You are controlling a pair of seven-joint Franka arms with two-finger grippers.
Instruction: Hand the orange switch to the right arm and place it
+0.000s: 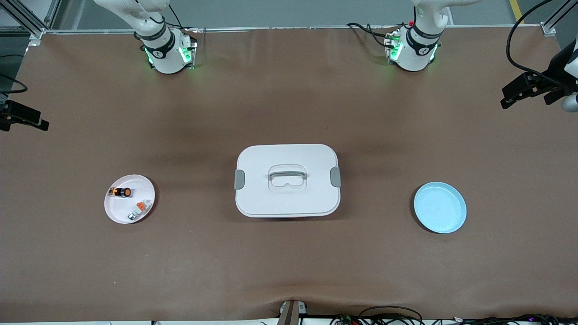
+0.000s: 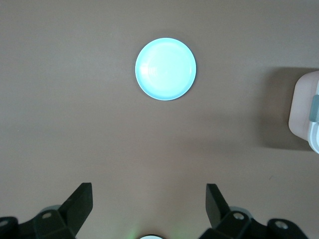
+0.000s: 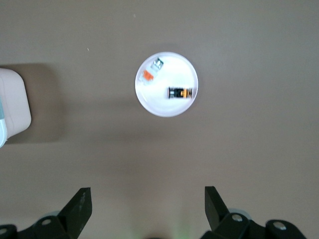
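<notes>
A: Orange piece on a small white-grey part: that is the orange switch (image 1: 120, 192), lying in the round white plate (image 1: 146, 185) toward the right arm's end of the table. One of it.

B: And the claws?

A: The right gripper (image 3: 144, 205) hangs high over that plate, fingers spread wide, holding nothing. The left gripper (image 2: 148, 204) hangs over the round pale-blue plate (image 2: 144, 84) at the left arm's end, equally wide and empty. Both move slowly.

B: What could go wrong?

A: In my judgement, a mix-up. One tiny black battery with an orange end (image 1: 138, 209) shares the white plate, just beside the switch but apart from it. A claw descending slightly off could take the wrong one or knock both. The battery is round too, so a poor pinch may roll it.

B: Anything between the plates?

A: One white rectangular lidded box with grey clasps (image 1: 287, 179), mid-table. A low handover might clip it.
</notes>
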